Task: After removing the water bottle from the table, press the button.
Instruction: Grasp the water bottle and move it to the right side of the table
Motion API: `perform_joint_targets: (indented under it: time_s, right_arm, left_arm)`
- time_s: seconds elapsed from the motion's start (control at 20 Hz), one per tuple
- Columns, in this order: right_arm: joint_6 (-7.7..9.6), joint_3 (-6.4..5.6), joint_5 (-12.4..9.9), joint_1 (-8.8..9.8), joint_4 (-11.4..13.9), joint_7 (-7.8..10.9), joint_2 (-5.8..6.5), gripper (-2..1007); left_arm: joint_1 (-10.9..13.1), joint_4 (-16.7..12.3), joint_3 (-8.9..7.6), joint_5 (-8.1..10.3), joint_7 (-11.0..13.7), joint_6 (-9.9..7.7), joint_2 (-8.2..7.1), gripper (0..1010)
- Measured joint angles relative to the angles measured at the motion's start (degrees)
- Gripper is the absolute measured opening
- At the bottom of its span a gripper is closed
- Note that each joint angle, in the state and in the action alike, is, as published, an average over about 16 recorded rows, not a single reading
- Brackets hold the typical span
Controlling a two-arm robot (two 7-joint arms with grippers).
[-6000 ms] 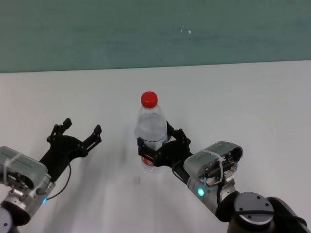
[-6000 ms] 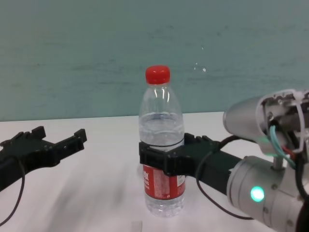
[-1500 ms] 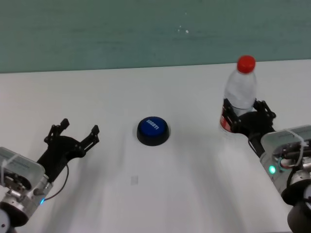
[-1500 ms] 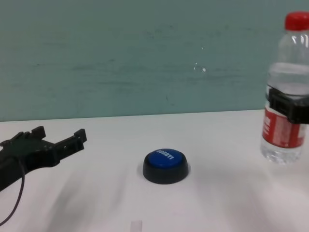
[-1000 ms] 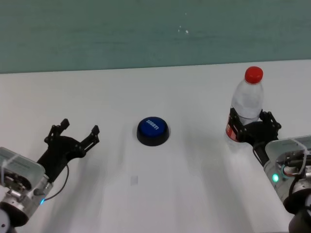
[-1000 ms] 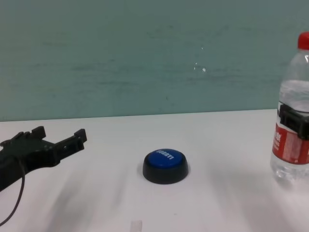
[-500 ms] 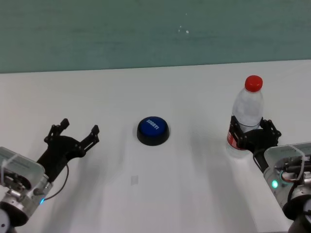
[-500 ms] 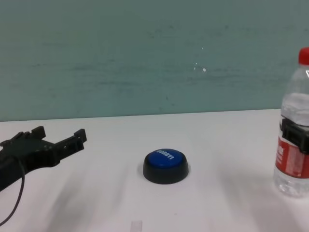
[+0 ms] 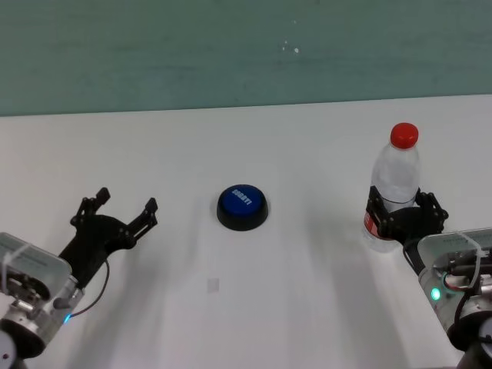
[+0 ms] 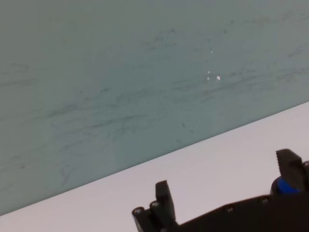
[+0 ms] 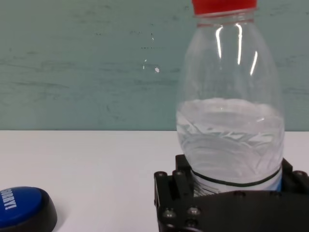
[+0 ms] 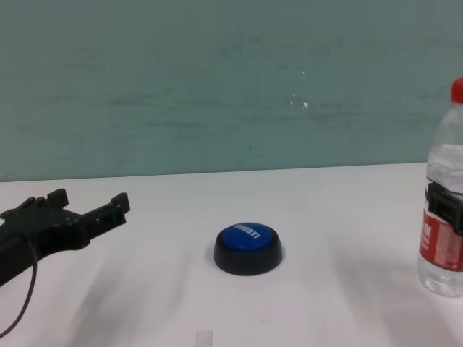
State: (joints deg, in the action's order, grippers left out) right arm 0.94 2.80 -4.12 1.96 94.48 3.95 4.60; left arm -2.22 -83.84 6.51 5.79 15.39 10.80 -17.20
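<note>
The water bottle (image 9: 395, 184), clear with a red cap, stands upright at the right side of the white table (image 9: 231, 146). It also shows in the chest view (image 12: 445, 238) and the right wrist view (image 11: 229, 125). My right gripper (image 9: 403, 221) is shut around its label band, one finger on each side. The blue button (image 9: 241, 206) on its black base sits uncovered at the table's middle, also in the chest view (image 12: 248, 247) and the right wrist view (image 11: 21, 208). My left gripper (image 9: 128, 198) is open and empty, left of the button.
A teal wall (image 9: 231, 54) rises behind the table's far edge. A small pale mark (image 9: 214, 285) lies on the table in front of the button.
My right gripper has carried the bottle from the button's spot to the right side and lowered it, uncovering the button. In the last half second it shifted slightly right. The left arm has not moved.
</note>
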Motion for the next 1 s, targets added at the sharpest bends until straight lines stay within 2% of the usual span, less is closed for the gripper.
perform_joint_targets:
  time_s: [0.45, 1.0]
  right_arm:
    - [0.00, -0.02, 0.09, 0.03, 0.02, -0.06, -0.01, 718]
    - [0.00, -0.02, -0.07, 0.00, 0.08, 0.04, 0.04, 917]
  left_arm:
    - [0.00, 0.00, 0.00, 0.00, 0.00, 0.00, 0.00, 1003]
    - [0.00, 0.00, 0.00, 0.00, 0.00, 0.00, 0.00, 1003]
